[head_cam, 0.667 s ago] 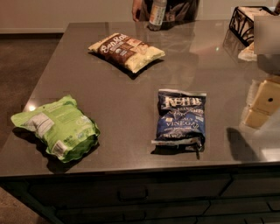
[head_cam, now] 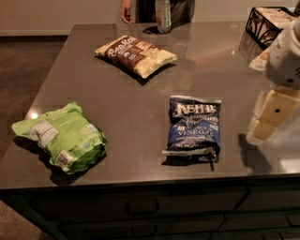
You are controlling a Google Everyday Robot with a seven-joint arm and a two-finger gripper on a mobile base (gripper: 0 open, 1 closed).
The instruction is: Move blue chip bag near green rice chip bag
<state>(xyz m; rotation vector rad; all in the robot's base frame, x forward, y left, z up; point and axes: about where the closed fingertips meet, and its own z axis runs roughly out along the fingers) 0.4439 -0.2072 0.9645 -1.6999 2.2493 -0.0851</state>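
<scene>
The blue chip bag (head_cam: 193, 125) lies flat on the grey counter, right of centre near the front edge, with white "Kettle" and "Vinegar" lettering facing up. The green rice chip bag (head_cam: 61, 137) lies at the front left of the counter, puffy, with its white label panel up. A wide stretch of bare counter separates the two bags. My gripper (head_cam: 271, 115), cream-coloured under a white arm (head_cam: 285, 56), hangs above the counter's right side, just right of the blue bag and not touching it. It holds nothing.
A brown-and-cream bag (head_cam: 136, 55) lies at the back centre. A bottle (head_cam: 162, 15) and a person's hand (head_cam: 125, 13) are at the far edge. A black wire basket (head_cam: 262, 26) stands at the back right. The counter's front edge (head_cam: 140, 180) runs just below both bags.
My gripper has shifted slightly left, toward the blue bag. The bags have not moved.
</scene>
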